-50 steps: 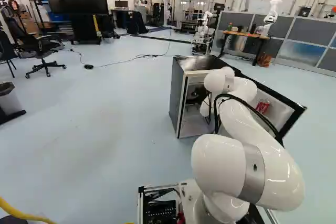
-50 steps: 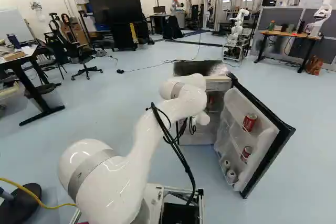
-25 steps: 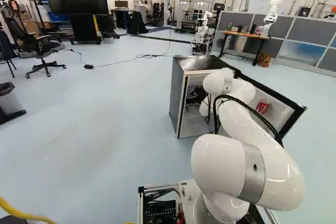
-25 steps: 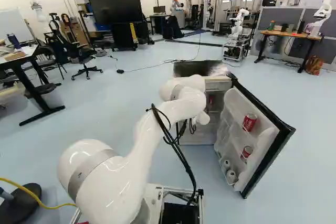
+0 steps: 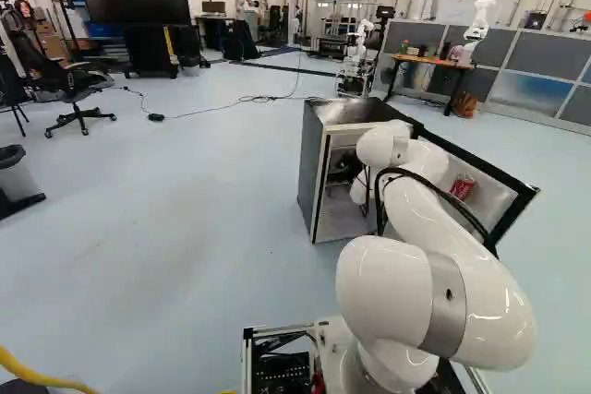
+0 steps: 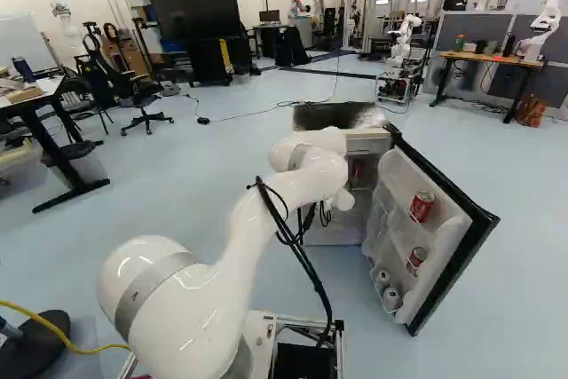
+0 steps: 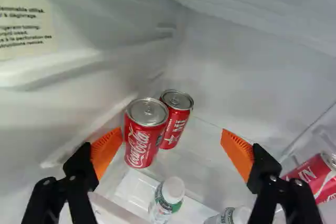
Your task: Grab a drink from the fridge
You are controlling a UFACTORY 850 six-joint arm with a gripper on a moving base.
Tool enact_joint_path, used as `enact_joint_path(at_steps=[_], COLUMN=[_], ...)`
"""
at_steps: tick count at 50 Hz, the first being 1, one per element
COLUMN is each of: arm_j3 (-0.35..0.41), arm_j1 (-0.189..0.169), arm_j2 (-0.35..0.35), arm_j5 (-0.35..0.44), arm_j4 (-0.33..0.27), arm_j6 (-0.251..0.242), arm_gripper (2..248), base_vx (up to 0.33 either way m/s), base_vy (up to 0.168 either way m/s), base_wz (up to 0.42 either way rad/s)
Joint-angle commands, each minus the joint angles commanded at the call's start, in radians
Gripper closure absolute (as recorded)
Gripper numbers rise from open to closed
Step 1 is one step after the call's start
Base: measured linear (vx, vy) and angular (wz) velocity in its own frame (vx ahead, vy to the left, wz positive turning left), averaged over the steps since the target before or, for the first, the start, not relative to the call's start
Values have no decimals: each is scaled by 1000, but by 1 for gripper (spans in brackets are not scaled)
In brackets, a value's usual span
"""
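Observation:
In the left base view, the black gripper [image 5: 345, 169] is inside the open fridge [image 5: 312, 173], partly hidden by its wall and the arm. The wrist view shows the gripper [image 7: 172, 151] open, orange pads wide apart, nothing gripped. Ahead and between the finger lines stands a red can [image 7: 142, 140], close to one pad; whether they touch I cannot tell. A second red can [image 7: 177, 116] stands upright just behind it. White-capped bottles [image 7: 169, 198] stand nearer the gripper. Past the other finger is another red can [image 7: 316, 178], tilted in this view.
The fridge door [image 6: 461, 264] stands open to the right, with cans [image 6: 422, 207] on its shelves. Fridge inner walls [image 7: 79, 93] rise close around the fingers. Beyond are another robot [image 6: 401, 51], a wooden table [image 6: 493, 59] and an office chair [image 5: 69, 89].
The far end of my arm has shifted very slightly left in the left base view. The base, fridge and door have not visibly moved.

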Motion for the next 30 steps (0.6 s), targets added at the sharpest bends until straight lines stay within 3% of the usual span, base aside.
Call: enact_joint_path(at_steps=[26,27,30], arm_j3=[-1,-1,-1], arm_j1=[4,4,4], arm_j2=[0,0,0], arm_j5=[0,0,0], arm_j4=[0,0,0], arm_j6=[0,0,0], arm_gripper=[3,25,25], base_vx=[0,0,0], base_vy=[0,0,0], base_wz=[0,0,0])
